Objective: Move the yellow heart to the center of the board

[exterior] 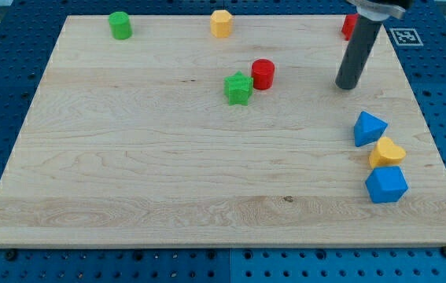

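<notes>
The yellow heart lies near the board's right edge, wedged between a blue triangular block above it and a blue cube below it, touching both. My tip stands on the board above and to the left of this group, apart from the blue triangular block. The dark rod rises from the tip toward the view's top right.
A red cylinder and a green star sit together above the board's middle. A yellow hexagonal block and a green cylinder sit near the top edge. A red block is partly hidden behind the rod.
</notes>
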Robot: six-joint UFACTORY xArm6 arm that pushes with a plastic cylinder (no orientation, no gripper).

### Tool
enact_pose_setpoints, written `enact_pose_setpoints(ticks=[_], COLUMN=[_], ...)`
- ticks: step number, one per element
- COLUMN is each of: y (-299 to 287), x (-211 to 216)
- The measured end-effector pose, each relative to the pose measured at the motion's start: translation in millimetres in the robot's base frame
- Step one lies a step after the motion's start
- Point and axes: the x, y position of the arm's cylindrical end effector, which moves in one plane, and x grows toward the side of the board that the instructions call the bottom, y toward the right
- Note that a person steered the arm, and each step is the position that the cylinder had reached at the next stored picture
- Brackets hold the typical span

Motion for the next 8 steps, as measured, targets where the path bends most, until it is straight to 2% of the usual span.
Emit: enact_pose_setpoints(ticks=[2, 3, 4, 6, 8], y=[54.4, 56.7, 56.7, 47.6, -17.2], x=[66.0, 125.5, 144.3, 135.7, 134.6])
